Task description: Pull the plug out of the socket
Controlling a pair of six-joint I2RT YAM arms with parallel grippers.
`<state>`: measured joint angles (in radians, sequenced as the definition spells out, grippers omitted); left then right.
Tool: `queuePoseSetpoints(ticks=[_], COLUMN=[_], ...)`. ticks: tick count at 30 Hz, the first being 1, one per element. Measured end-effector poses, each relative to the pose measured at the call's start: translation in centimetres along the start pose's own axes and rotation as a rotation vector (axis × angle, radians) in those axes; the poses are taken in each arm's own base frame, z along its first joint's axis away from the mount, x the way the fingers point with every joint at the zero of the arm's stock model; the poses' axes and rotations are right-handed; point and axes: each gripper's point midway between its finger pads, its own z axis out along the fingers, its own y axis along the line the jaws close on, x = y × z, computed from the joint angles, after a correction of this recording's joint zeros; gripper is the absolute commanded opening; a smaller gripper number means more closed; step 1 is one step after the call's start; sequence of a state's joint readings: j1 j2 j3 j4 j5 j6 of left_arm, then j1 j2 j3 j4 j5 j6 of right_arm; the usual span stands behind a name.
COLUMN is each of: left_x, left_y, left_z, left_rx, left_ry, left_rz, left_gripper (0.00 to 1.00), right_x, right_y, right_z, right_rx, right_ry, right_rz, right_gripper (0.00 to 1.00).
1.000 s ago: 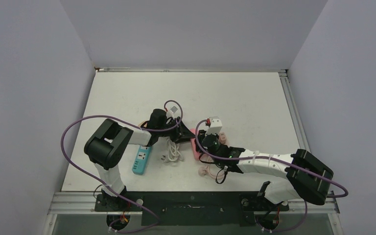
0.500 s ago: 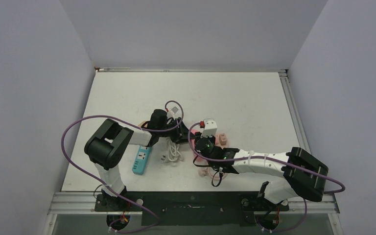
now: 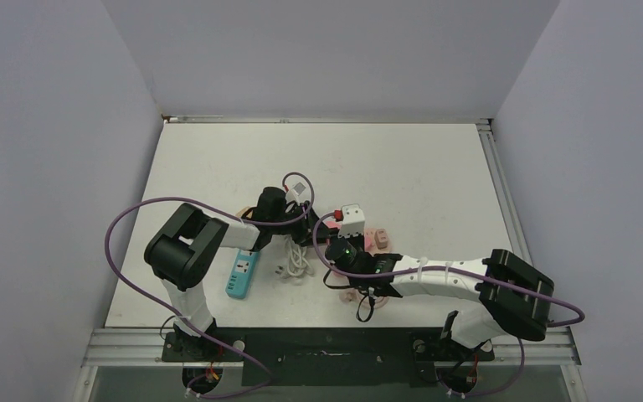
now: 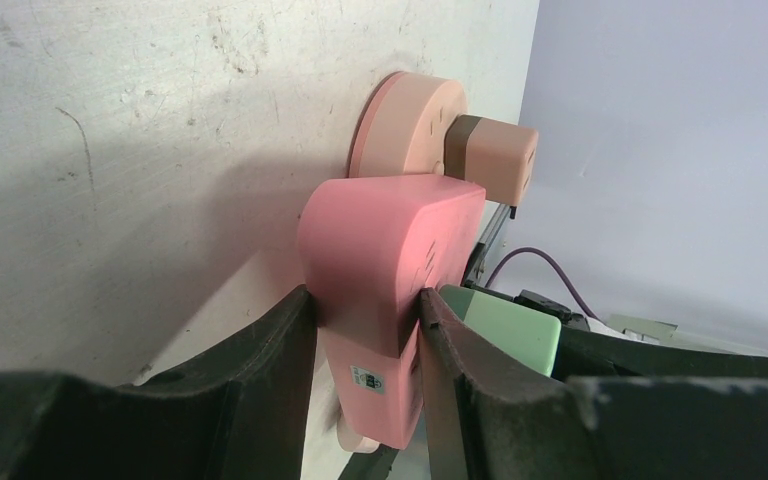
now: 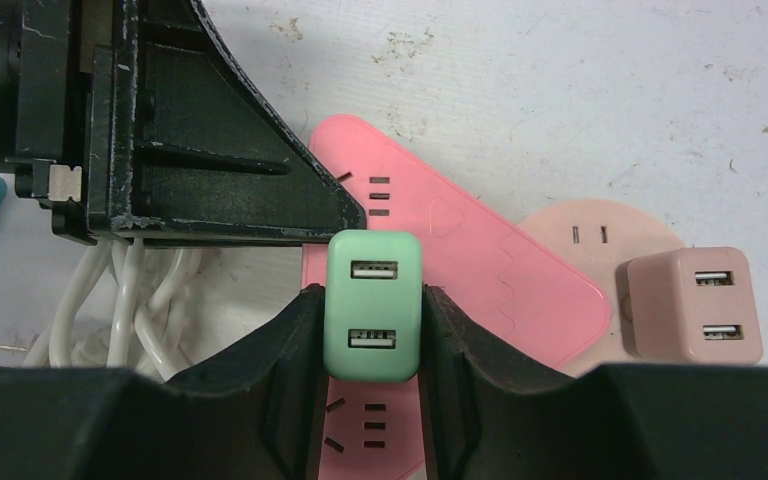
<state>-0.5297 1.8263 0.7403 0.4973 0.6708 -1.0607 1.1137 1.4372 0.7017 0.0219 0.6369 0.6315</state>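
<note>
The pink power strip, the socket (image 4: 390,240), is held up off the table. My left gripper (image 4: 365,300) is shut on one end of it, its black fingers (image 4: 280,340) pressed to both sides. A mint-green USB plug (image 5: 373,305) stands on the strip's (image 5: 500,270) top face. My right gripper (image 5: 373,295) is shut on that plug from both sides. In the left wrist view the green plug (image 4: 505,325) shows just beyond my right-hand finger. Whether its pins still sit in the strip is hidden. From the top, the two grippers (image 3: 306,230) (image 3: 341,249) meet at mid-table.
A round beige socket (image 5: 600,235) carrying a beige USB adapter (image 5: 692,303) lies right beside the pink strip. A coil of white cable (image 3: 297,260) and a teal power strip (image 3: 241,275) lie to the left, near the left arm.
My right arm has turned its gripper a little, nearly in place over the pink strip. The left arm has stayed put.
</note>
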Motion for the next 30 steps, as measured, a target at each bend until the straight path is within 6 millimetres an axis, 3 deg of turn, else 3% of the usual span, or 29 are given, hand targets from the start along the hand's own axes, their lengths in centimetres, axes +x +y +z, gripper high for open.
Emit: queuePoseSetpoints(ticks=[30], left_x=[-0.5], left_y=[-0.3], left_z=[0.3], left_rx=[-0.002], left_ry=[-0.021], left_rz=[0.006], left_gripper=[0.14], right_x=[-0.8], right_y=[-1.4], right_z=[0.6], right_rx=[-0.170], right_ry=[0.099], right_rz=[0.245], right_gripper=[0.05])
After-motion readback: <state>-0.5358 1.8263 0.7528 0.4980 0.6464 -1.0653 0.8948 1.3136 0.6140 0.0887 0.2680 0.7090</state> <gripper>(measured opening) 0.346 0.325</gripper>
